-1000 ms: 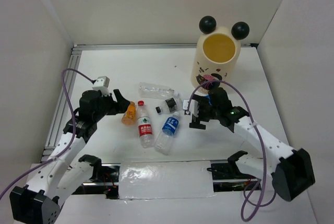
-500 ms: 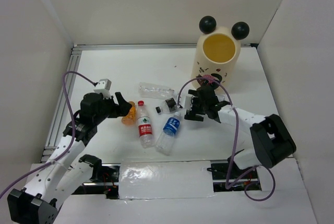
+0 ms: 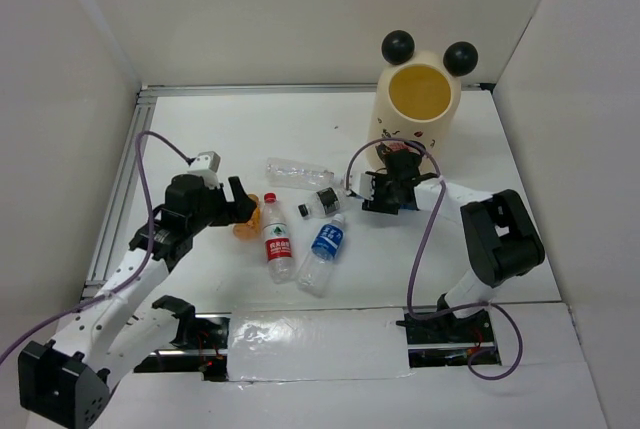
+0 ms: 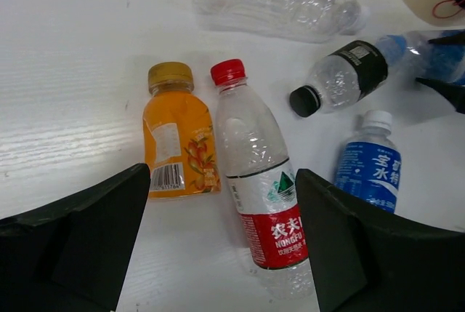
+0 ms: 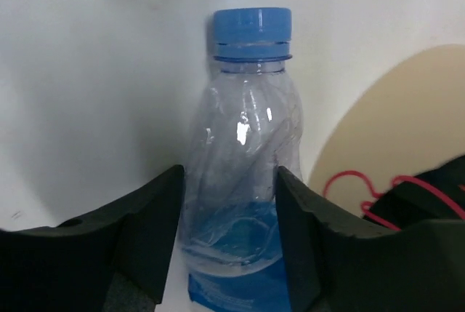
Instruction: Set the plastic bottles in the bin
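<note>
1. The red-labelled bottle (image 4: 256,174) carries "NONGFU" in white capitals, large white Chinese characters above it, and a green mountain emblem.
2. The blue-labelled bottle (image 4: 367,172) has white Chinese characters, too small to make out.
3. The orange bottle (image 4: 178,145) bears a barcode; its digits are illegible.
4. The dark-labelled bottle (image 4: 347,73) shows a white printed patch, unreadable.
5. The blue-capped bottle (image 5: 243,166) shows only a blue label edge, with no lettering visible.

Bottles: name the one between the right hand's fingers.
The blue-capped bottle, the only one showing a blue cap; the right hand flanks it on both sides.
</note>
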Robot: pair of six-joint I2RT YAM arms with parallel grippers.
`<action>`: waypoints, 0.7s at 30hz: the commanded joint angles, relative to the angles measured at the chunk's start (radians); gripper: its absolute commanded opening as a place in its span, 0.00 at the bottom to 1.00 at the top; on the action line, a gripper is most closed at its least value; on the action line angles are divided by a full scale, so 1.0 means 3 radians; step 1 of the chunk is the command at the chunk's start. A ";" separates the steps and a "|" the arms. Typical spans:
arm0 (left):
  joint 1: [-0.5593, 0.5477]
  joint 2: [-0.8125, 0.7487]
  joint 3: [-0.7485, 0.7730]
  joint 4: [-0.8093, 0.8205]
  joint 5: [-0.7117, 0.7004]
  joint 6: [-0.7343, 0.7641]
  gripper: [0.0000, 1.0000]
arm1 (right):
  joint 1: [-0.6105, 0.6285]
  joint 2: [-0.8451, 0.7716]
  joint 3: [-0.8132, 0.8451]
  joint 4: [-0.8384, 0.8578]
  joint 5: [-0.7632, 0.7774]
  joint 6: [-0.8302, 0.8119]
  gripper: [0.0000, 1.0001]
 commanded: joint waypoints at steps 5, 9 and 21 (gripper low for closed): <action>-0.0045 0.0441 0.0379 0.0081 -0.0099 0.0001 0.94 | -0.0060 -0.0069 0.0472 -0.1847 -0.1202 -0.0692 0.45; -0.0045 0.0641 0.0522 0.0194 -0.0099 0.0036 0.94 | -0.0060 -0.0330 0.0687 -0.2252 -0.1423 -0.0693 0.30; -0.0045 0.1055 0.0784 0.0439 -0.0007 0.0098 0.94 | -0.0499 -0.0974 0.1564 -0.2390 -0.2241 -0.0081 0.16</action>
